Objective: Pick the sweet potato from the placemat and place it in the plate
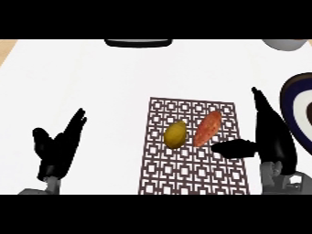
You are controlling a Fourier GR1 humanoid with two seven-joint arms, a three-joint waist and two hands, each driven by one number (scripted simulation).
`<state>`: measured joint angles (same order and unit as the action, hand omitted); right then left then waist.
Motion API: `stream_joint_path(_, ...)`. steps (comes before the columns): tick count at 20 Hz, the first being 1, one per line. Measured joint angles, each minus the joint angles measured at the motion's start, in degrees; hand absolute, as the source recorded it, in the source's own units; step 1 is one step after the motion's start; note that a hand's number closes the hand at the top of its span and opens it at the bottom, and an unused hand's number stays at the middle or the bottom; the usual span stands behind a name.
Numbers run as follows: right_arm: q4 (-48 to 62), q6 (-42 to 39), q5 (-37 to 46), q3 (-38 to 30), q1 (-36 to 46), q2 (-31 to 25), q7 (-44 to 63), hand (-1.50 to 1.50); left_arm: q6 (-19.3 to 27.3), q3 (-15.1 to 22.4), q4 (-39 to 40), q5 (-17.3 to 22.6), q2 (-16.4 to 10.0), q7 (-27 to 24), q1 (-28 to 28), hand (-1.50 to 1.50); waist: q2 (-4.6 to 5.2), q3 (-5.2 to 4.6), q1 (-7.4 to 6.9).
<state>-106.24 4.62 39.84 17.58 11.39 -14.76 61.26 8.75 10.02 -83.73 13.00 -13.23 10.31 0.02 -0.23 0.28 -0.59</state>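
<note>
orange oblong sweet potato [207,128] lies near the right edge of the brown lattice placemat [185,176]; right hand [277,137], spread wide, just off that edge; blue-and-white round plate [294,98] farther right; left hand [58,148] open, well left.

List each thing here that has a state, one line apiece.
Placemat: flat on the counter.
Sweet potato: lying on the placemat, not held.
Yellow fruit: lying on the placemat, left of the sweet potato.
Plate: at the right edge, partly cut off, sweet potato not on it.
Right hand: open, beside the sweet potato, holding nothing.
Left hand: open, resting at lower left.
</note>
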Motion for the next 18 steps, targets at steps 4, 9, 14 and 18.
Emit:
stream_joint_path(4,3.7,-0.1,1.3,0.7,0.7,4.3,-0.5,-1.5,-0.8,-0.6,0.4,-0.1,0.5,0.2,-0.2,0.0,0.0,0.02,0.2)
stream_joint_path(9,7.9,-0.4,3.4,-0.1,3.1,8.5,-1.1,-1.5,-0.8,-0.9,0.1,-1.4,1.5,0.5,-0.2,0.0,-0.04,0.06,0.23)
stream_joint_path(14,11.2,-1.5,6.7,-0.4,4.3,10.6,-0.7,-1.5,-1.1,-1.3,1.2,-2.4,2.4,-0.3,-0.5,0.0,-0.08,0.09,0.34)
stream_joint_path(18,14.2,-2.1,9.0,-1.2,4.9,11.6,-0.6,-1.5,-0.9,-1.3,1.2,-3.2,3.0,-0.1,-0.5,0.0,-0.06,0.11,0.36)
